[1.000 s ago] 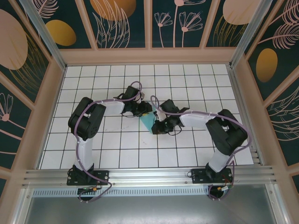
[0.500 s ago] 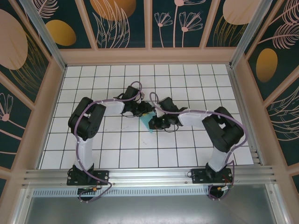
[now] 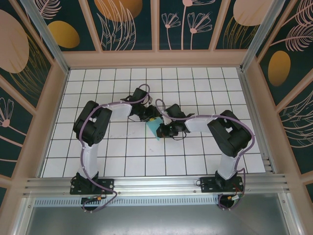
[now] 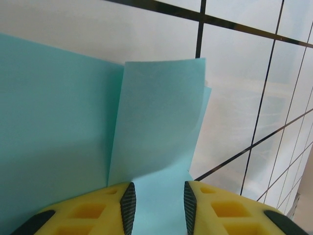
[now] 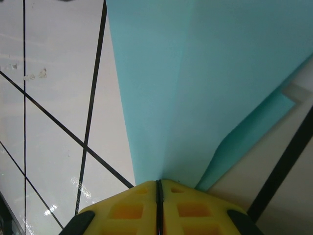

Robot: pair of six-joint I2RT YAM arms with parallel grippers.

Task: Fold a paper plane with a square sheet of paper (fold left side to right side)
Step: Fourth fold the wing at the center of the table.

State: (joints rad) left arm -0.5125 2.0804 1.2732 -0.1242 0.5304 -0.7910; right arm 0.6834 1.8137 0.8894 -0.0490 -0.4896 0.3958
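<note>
Your yellow-fingered right tool (image 5: 157, 187) is pinched fully closed on an edge of the thin turquoise-blue square sheet of paper (image 5: 195, 73). Your left tool (image 4: 159, 206) stands part-open astride a raised flap, gripping nothing. The sheet lies mid-way across the white gridded worktop (image 4: 234, 73). It looks light, limp and crease-prone, so hold it by the edges. Both arms reach inward, wrists low.

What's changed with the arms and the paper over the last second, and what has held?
The right arm folded in toward the centre, carrying the right gripper slightly left over the paper, so less turquoise shows from above. Its jaws are pinched shut on the paper. The left gripper stayed roughly where it was at the paper's far side, jaws apart.
</note>
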